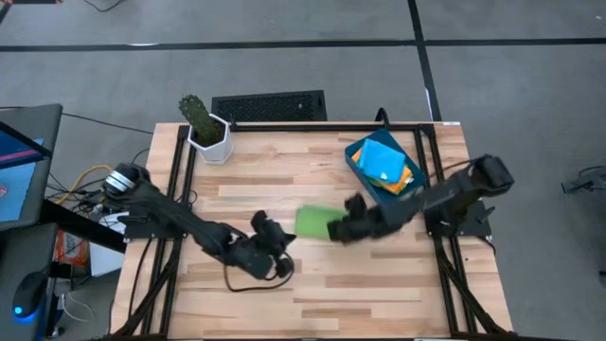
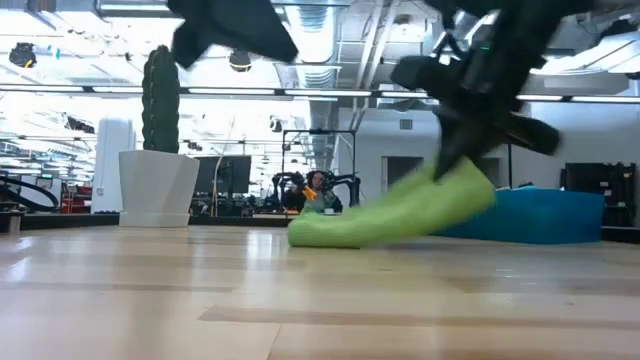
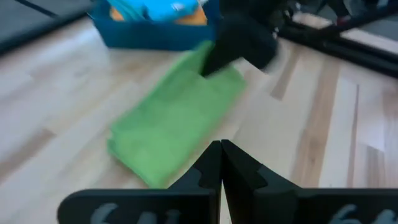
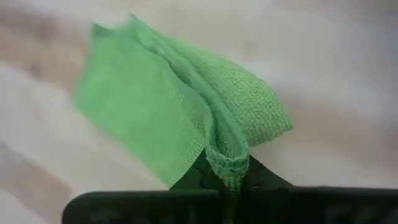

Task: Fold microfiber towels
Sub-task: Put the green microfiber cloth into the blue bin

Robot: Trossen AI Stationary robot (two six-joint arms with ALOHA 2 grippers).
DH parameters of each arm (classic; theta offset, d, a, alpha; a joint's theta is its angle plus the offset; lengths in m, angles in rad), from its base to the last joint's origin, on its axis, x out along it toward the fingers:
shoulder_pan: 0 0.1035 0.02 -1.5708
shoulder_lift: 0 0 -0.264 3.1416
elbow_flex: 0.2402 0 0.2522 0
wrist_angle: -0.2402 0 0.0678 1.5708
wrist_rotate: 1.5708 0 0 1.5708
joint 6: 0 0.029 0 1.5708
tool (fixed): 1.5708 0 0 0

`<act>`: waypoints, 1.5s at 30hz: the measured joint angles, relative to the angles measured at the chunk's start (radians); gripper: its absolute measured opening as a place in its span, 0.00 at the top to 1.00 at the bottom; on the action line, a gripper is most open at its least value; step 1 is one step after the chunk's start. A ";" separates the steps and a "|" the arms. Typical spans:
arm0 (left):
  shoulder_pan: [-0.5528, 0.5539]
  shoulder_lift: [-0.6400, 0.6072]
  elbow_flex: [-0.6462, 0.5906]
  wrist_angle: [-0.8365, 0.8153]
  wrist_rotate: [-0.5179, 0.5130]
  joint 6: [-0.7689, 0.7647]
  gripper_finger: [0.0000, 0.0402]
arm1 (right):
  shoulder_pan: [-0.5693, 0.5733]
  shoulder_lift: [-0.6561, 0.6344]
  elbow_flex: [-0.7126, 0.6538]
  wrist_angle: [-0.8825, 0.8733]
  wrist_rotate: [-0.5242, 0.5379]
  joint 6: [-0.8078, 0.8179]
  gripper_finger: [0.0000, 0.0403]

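**Pinched on one green edge, lifted off the wood**

Right gripper clamped on the near edge of the lime green towel, cloth bunched between the fingers in the right wrist view. Lifted at that end in the low view, sagging down to the tabletop at the far end. Lying near table centre, at roughly 9 o'clock from the right gripper. Left gripper pressed shut on nothing, hovering at about 7 o'clock from the towel, just beside it.

Best carried up and over to the dark-blue tray, so the already folded towel lands on the stack there.

Farther off at 1 o'clock, dark-blue tray holding a bright blue towel over an orange one, near enough to catch a wide swing. Farthest, at 11 o'clock, white planter with a cactus, well apart. Person seated in the room beyond.
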 joint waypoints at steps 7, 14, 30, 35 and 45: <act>-0.071 -0.058 0.000 -0.148 -0.133 -0.097 1.00 | -0.312 -0.183 0.001 -0.024 -0.008 -0.290 0.95; -0.101 -0.050 0.000 -0.291 -0.146 -0.236 1.00 | -0.578 -0.331 0.003 -0.078 -0.013 -0.462 0.95; -0.116 -0.050 0.000 -0.371 -0.189 -0.323 1.00 | -0.599 -0.591 0.005 -0.586 0.009 -0.312 0.95; -0.116 -0.050 0.000 -0.370 -0.190 -0.330 1.00 | -0.517 -0.542 0.005 -0.638 0.048 -0.215 0.95; -0.128 -0.050 0.000 -0.370 -0.188 -0.338 1.00 | -0.524 -0.307 0.005 -0.642 0.050 -0.236 0.80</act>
